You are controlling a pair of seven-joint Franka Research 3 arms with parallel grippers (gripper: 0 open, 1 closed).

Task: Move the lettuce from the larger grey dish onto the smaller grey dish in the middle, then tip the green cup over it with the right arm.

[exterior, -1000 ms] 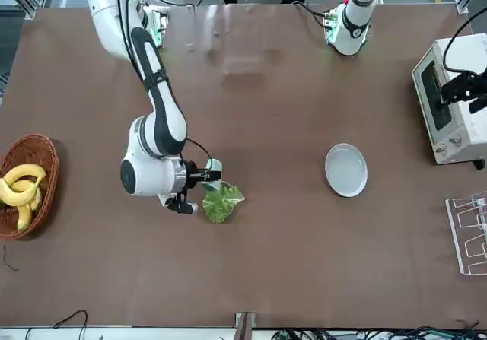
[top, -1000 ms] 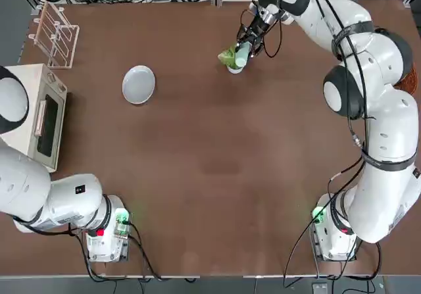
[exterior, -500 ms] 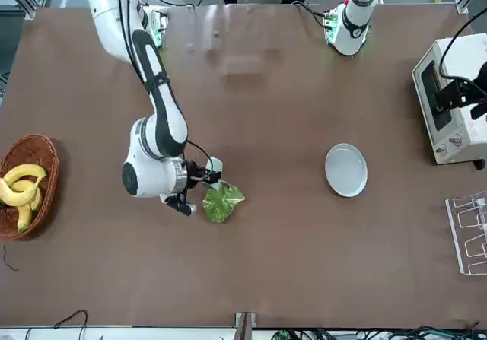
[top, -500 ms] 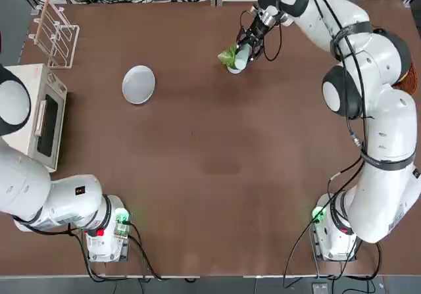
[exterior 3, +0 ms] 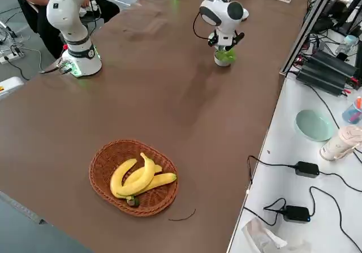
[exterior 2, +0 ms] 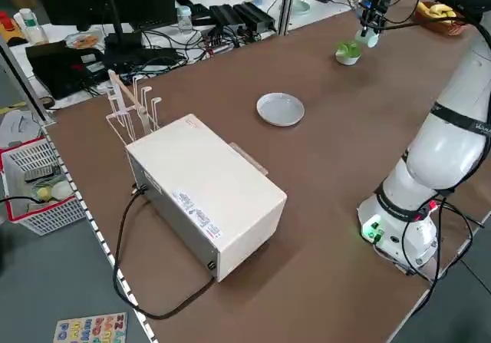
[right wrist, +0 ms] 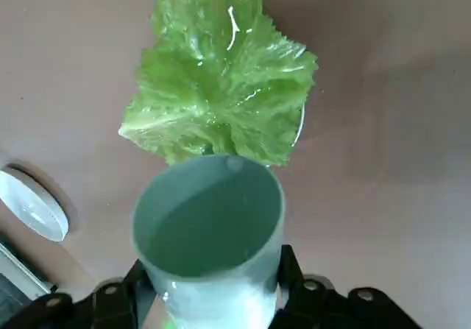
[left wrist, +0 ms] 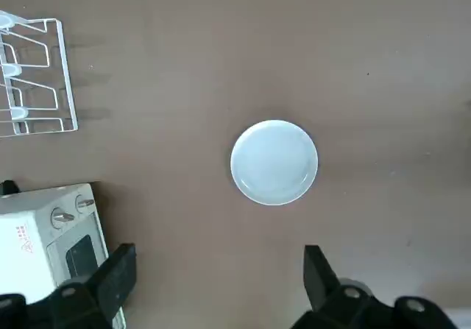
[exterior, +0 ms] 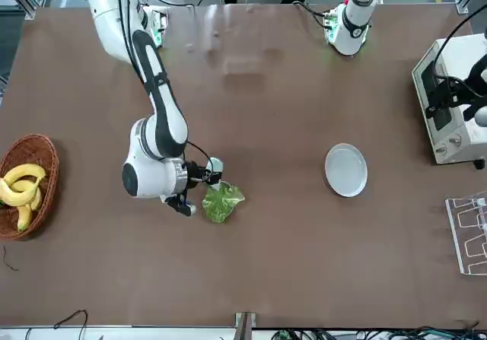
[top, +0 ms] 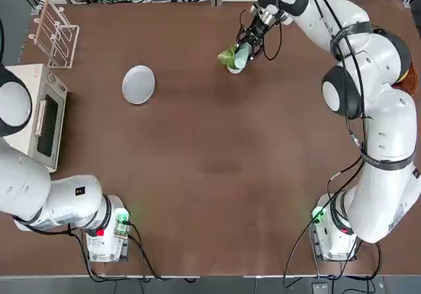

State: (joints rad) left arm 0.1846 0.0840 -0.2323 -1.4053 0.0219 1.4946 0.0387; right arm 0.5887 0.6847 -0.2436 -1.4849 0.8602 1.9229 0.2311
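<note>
Near our bases the desk (top: 210, 175) carries nothing of the task. Our left gripper (left wrist: 213, 285) hangs above the plate (top: 139, 84) at about ten o'clock, fingers (left wrist: 110, 281) spread wide and holding nothing; the plate is bare. Over the last second the left hand has drifted a little in the front view, nothing more.

Farther out, near twelve o'clock, the lettuce (top: 227, 57) already sits in the bowl (right wrist: 300, 123), covering nearly all of it, so we judge the first half done. Our right gripper (top: 247, 44) is pinching the cup (top: 241, 56), fingers (right wrist: 118, 299) pressed on its sides. The cup is tilted, its mouth turned toward the leaves and just above them. Compared with a second ago, the cup has hardly moved over the lettuce, and the grip has not changed. We read this as the tipping step underway, close to finished; what remains is to complete the pour.
</note>
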